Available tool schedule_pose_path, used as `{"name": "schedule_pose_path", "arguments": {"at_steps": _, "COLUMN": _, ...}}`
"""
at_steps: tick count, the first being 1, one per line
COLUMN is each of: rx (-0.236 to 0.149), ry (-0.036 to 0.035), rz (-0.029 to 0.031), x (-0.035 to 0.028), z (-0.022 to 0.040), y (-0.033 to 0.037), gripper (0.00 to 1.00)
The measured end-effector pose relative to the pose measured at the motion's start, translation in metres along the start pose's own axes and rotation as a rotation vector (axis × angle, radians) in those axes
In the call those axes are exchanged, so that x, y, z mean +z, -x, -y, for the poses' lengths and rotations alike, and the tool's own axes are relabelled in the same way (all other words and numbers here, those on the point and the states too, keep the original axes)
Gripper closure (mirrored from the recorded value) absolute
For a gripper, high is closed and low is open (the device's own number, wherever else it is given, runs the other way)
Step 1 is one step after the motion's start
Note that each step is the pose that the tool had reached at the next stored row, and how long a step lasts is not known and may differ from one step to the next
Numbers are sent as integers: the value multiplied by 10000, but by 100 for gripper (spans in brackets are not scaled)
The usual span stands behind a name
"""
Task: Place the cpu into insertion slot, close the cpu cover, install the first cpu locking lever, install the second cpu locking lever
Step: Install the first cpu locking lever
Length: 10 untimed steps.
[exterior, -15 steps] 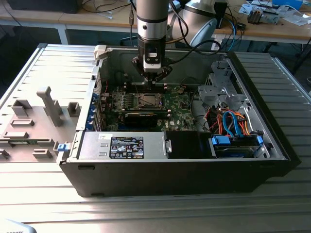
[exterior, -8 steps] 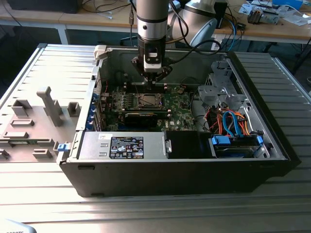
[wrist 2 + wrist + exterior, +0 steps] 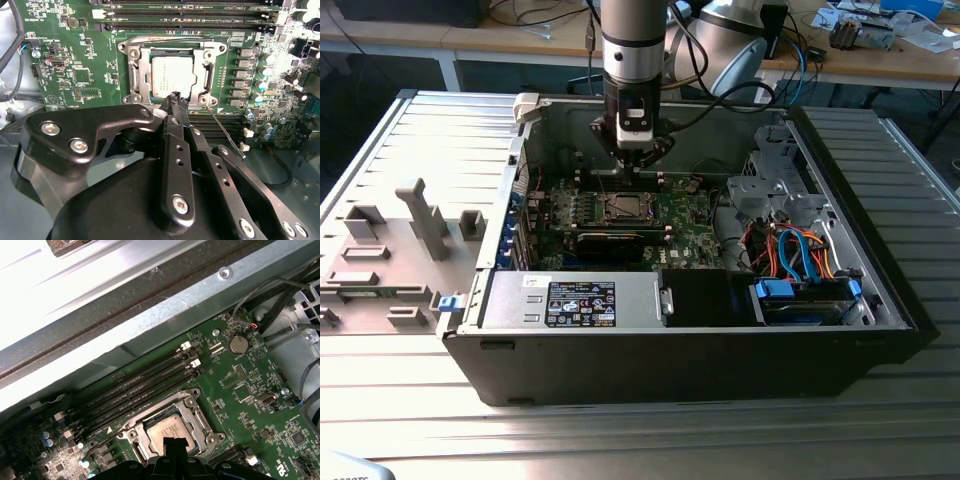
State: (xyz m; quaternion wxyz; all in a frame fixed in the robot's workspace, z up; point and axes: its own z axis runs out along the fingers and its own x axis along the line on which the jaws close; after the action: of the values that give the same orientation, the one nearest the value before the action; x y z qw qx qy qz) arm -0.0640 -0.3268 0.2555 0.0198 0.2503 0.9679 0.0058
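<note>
CPU (image 3: 173,76) sits flat in the insertion slot (image 3: 131,75) on the green motherboard (image 3: 80,75), and the cpu cover (image 3: 207,74) lies closed over it, its silver frame ringing the chip's edges in both wrist views. Long black memory slots (image 3: 190,12) run along the socket's 12 o'clock side in the second wrist view, with a column of small capacitors (image 3: 260,75) at 3 o'clock. A thin wire lever (image 3: 225,132) slants away from the socket's lower corner toward 5 o'clock, apart from the frame. Just past the gripper's tip lie more dark slots (image 3: 220,125).

From the exterior view the arm (image 3: 633,40) stands upright inside the open computer case (image 3: 880,300), the gripper (image 3: 636,160) hanging above the socket (image 3: 625,208); a labelled power supply (image 3: 580,302) and blue and orange cables (image 3: 800,250) crowd the case at 6 and 4 o'clock. The first wrist view adds a coin cell (image 3: 238,344) and the case's grey metal wall (image 3: 165,315) beyond the memory slots.

Fingers of the gripper (image 3: 174,97) are pressed together to a single black tip, gripping nothing, poised at the cover's 6 o'clock edge; whether it touches the frame cannot be told.
</note>
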Motion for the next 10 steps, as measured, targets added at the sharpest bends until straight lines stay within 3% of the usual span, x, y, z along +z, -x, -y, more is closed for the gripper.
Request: {"name": "schedule_pose_path", "arguments": {"at_steps": 10, "rx": -303, "ry": 11, "rz": -7, "x": 0, "z": 0, "y": 0, "gripper": 89}}
